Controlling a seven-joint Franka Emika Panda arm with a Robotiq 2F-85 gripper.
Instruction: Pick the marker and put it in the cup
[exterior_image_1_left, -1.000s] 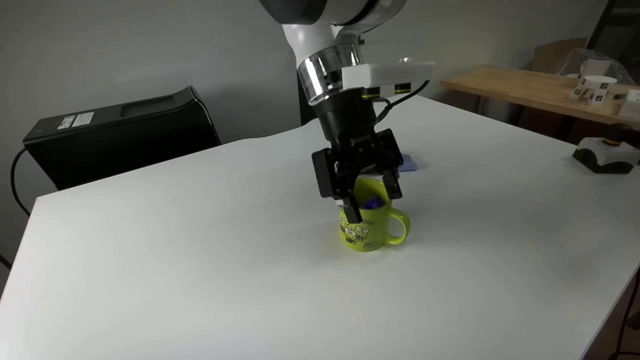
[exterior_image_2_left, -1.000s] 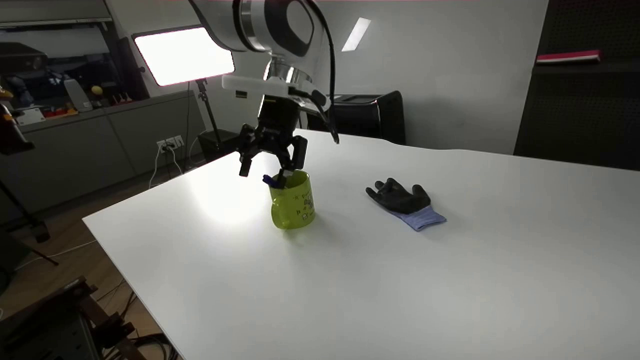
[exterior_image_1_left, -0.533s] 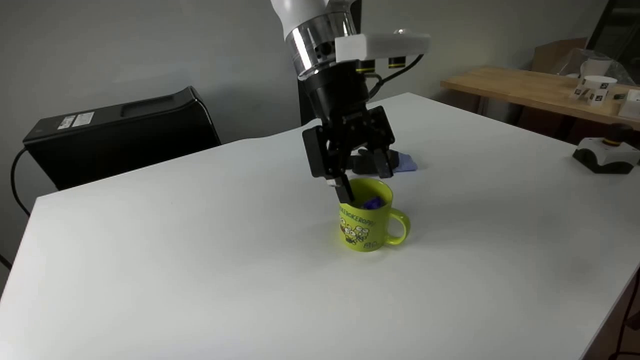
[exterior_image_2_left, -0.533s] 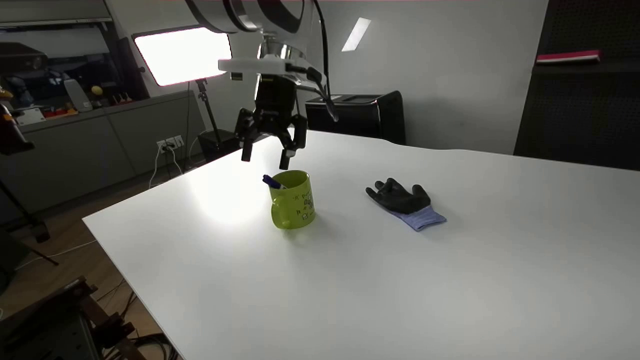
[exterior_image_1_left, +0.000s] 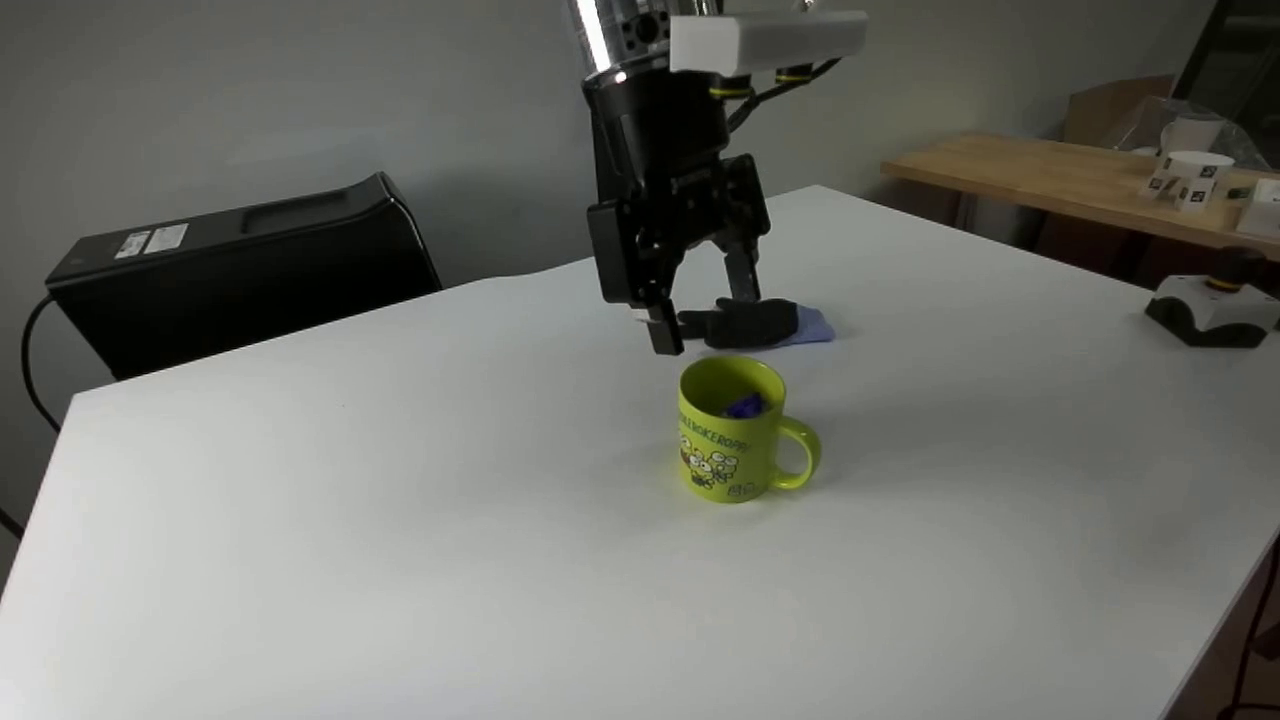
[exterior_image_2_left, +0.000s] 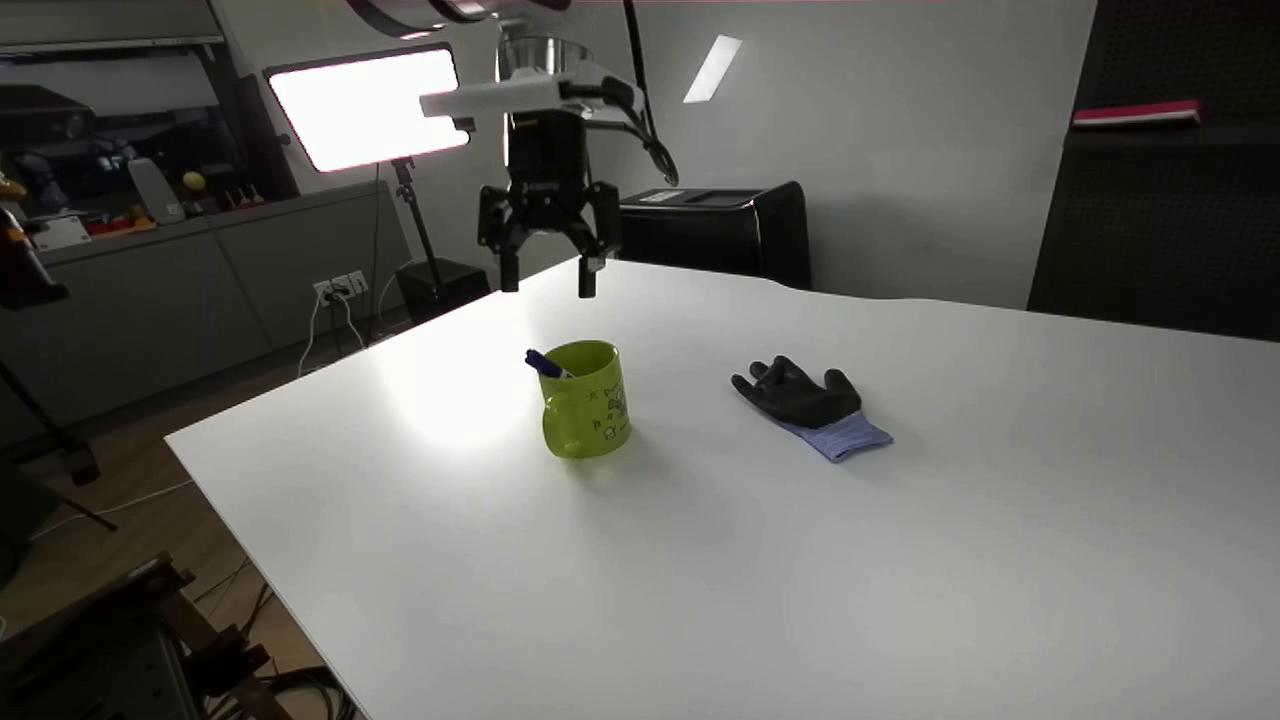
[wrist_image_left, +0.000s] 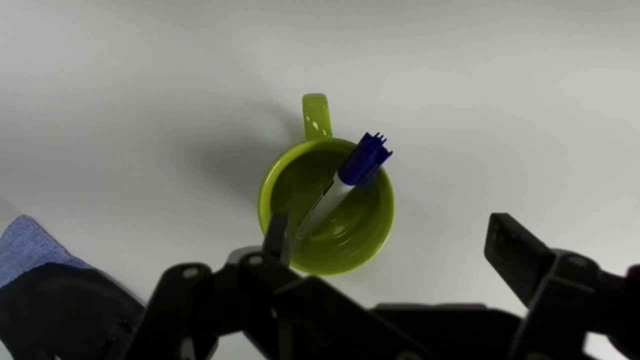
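Observation:
The cup (exterior_image_1_left: 730, 462) is a lime-green mug standing upright on the white table, and it also shows in an exterior view (exterior_image_2_left: 590, 412). The marker (wrist_image_left: 327, 202) leans inside the cup in the wrist view. Its white body is down in the cup and its blue-purple cap is at the rim. The cap also shows in both exterior views (exterior_image_1_left: 745, 406) (exterior_image_2_left: 543, 363). My gripper (exterior_image_2_left: 548, 288) is open and empty above the cup, apart from it. In the wrist view the gripper (wrist_image_left: 391, 235) has its fingers wide apart, and one finger covers part of the cup's rim.
A black glove with a blue cuff (exterior_image_2_left: 800, 398) lies on the table near the cup. A black box-shaped machine (exterior_image_1_left: 250, 270) stands at the table's back edge. A white-and-black device (exterior_image_1_left: 1212, 312) sits at the side edge. A lamp (exterior_image_2_left: 370, 110) stands behind.
My open gripper has risen up and away from the cup, where a finger was at its rim. The marker and the cup have stayed in place.

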